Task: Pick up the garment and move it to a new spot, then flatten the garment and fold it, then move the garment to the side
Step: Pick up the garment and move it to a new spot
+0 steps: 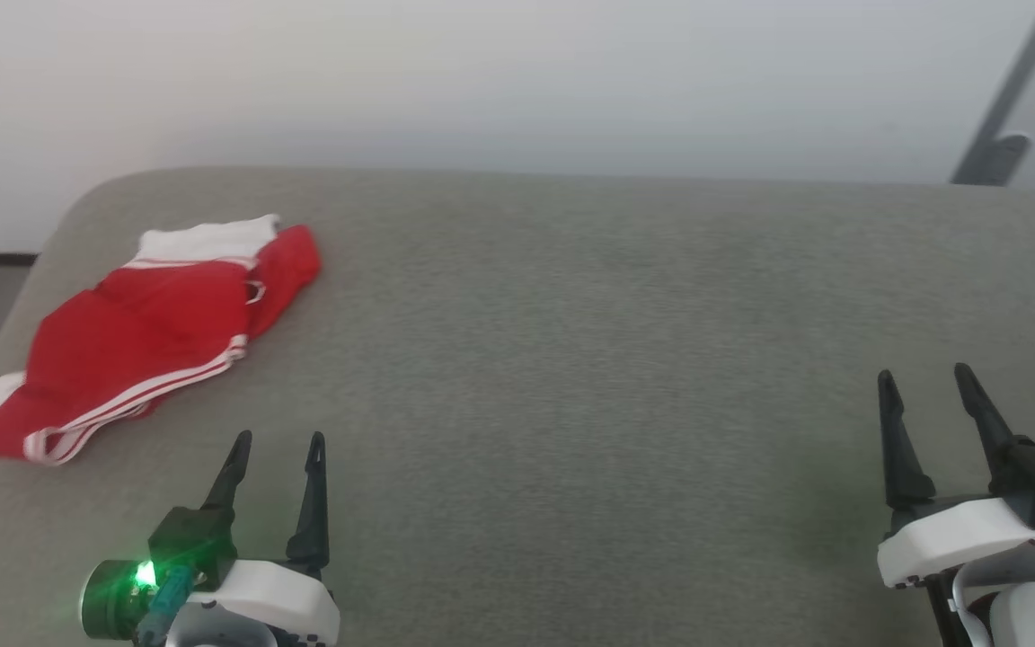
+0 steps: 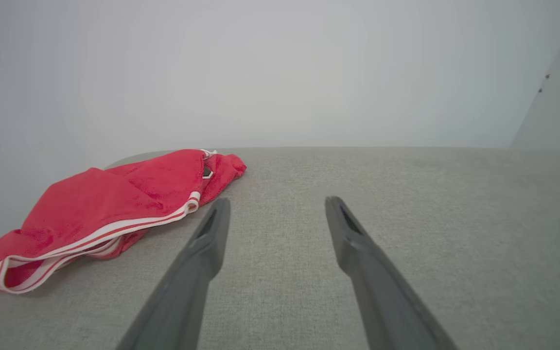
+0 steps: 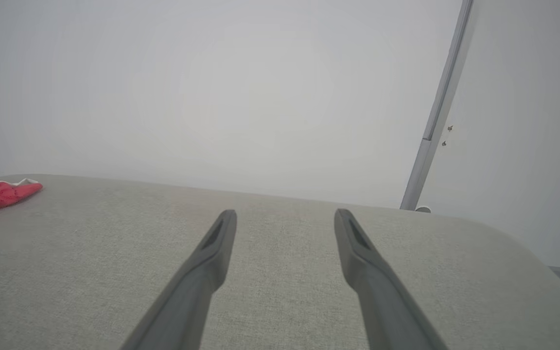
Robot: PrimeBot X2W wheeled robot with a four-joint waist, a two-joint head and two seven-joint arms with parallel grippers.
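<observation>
Pickup seems not yet begun: the shirt (image 1: 149, 332) lies crumpled on the grey table (image 1: 589, 377), left gripper (image 1: 280, 437) and right gripper (image 1: 923, 372) both wide open, empty; the left should reach it next

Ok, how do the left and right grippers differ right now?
The left gripper sits close to the garment, near its striped hem; the right gripper is far from it across the grey surface. The left gripper's wrist glows green; the right gripper's looks unlit. Both are open and empty.
</observation>
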